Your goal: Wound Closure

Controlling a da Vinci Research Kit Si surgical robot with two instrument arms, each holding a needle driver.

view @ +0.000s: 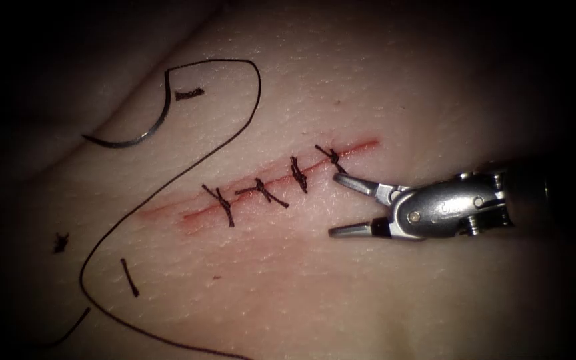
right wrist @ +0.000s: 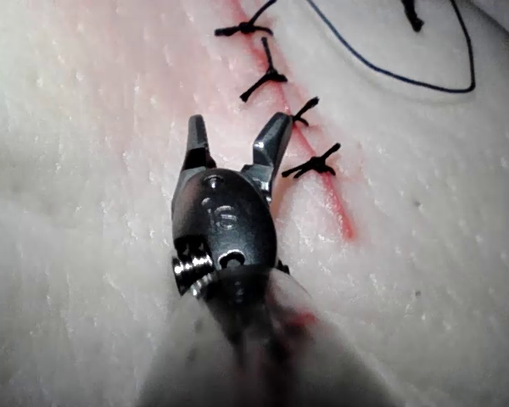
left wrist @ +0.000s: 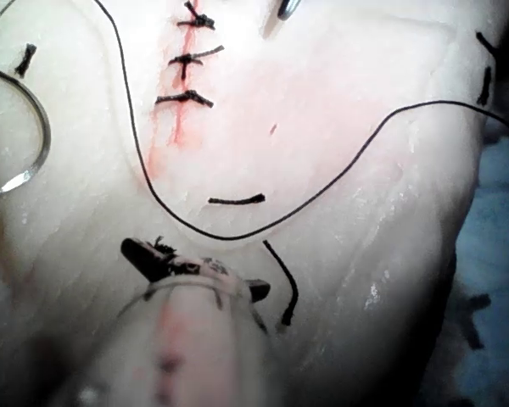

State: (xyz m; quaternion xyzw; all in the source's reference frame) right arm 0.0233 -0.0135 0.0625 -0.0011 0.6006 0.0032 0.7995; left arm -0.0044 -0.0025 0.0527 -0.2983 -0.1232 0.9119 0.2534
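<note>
The needle (view: 143, 124) lay loose on the tissue (view: 381, 280), left of the cut (view: 268, 183) and far from the right tool (view: 339, 203), whose wide-open jaws held nothing beside the end stitch (view: 332, 157). Any pickup should grip mid-curve, avoiding the thread (view: 168, 180). The left tool (left wrist: 195, 270) showed too little of its jaws to judge.

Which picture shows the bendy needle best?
The endoscope view: the needle lies whole on the tissue, left of the cut, held by nothing. The left wrist view shows it too, partly cropped.
</note>
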